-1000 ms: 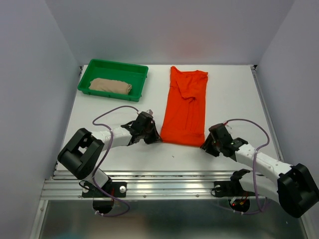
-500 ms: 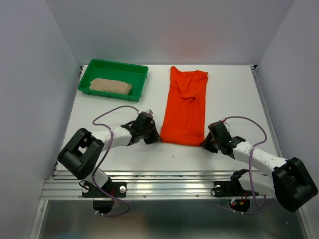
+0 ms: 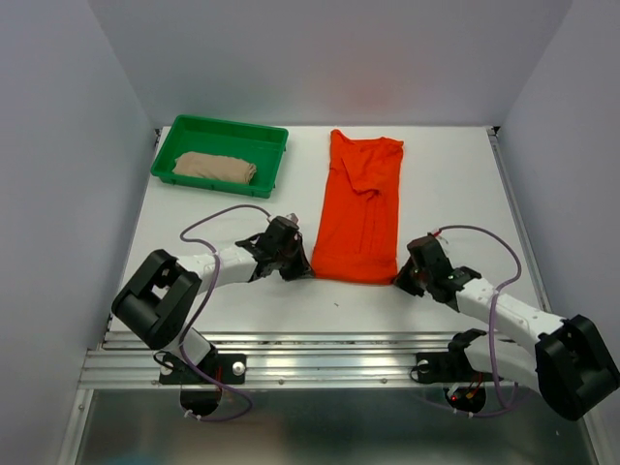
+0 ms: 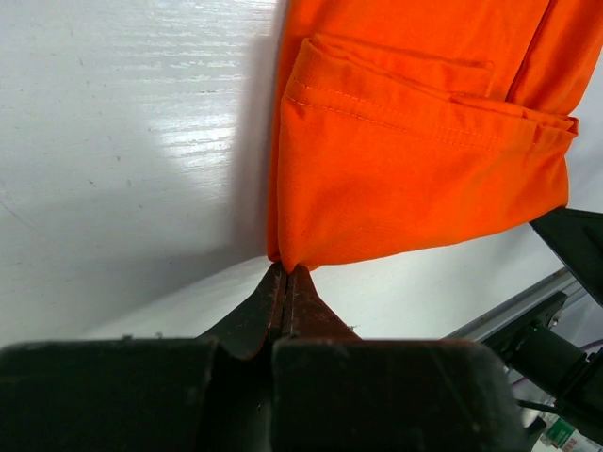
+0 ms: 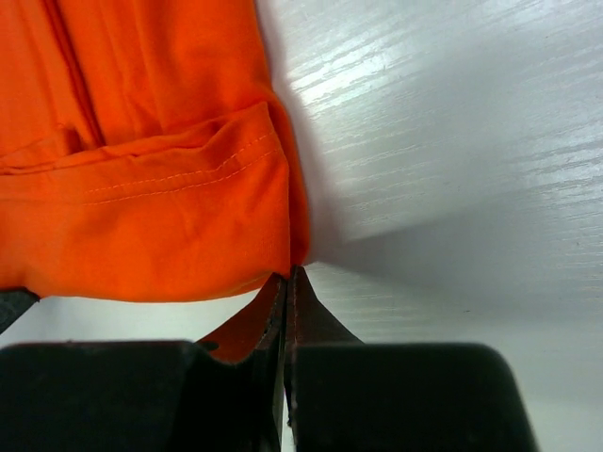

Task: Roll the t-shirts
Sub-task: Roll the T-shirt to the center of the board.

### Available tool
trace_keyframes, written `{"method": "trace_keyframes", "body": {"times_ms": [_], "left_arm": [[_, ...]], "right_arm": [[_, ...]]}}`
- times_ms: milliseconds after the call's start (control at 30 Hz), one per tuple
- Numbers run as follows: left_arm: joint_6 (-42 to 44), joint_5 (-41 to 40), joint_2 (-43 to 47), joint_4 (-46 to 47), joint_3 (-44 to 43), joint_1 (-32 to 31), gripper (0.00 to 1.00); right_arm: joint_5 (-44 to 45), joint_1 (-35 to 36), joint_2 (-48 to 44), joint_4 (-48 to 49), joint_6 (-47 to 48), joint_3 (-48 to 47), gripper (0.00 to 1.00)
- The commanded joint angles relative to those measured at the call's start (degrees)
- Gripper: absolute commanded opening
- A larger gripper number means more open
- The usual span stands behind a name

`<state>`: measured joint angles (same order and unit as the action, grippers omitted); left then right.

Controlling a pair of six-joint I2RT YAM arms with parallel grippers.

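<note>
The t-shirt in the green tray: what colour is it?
The t-shirt is plain beige-tan, best seen from the top external view.

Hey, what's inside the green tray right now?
A bundled beige t-shirt lies inside the green tray, with bare floor showing behind it. Whatever is beneath the shirt is covered and cannot be seen.

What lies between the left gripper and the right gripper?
In the top view, the near hem of the orange-red t-shirt spans that stretch, with the left gripper and right gripper each pinching a corner.
</note>
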<state>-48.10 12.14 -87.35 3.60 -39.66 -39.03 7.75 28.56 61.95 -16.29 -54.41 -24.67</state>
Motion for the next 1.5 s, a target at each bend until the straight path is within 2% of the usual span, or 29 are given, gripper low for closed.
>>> {"method": "trace_keyframes", "body": {"times_ms": [0, 400, 967, 1467], "left_arm": [[0.99, -0.80, 3.32, -5.16, -3.84, -0.70, 0.00], [1.86, -2.74, 3.07, -9.39, -9.21, -0.61, 0.00], [2.57, -2.03, 0.43, -10.10, -13.34, 0.53, 0.00], [4.85, -1.33, -6.16, -8.87, -17.20, 2.37, 0.00]], "right_arm": [[1.04, -0.26, -2.27, -1.89, 0.45, -2.14, 0.01], [3.94, -0.26, -2.80, -3.83, 1.33, -5.48, 0.01], [6.58, -2.63, 0.45, -4.80, 6.95, -11.01, 0.01], [8.33, -4.91, 5.72, -4.01, 10.55, -15.85, 0.01]]}}
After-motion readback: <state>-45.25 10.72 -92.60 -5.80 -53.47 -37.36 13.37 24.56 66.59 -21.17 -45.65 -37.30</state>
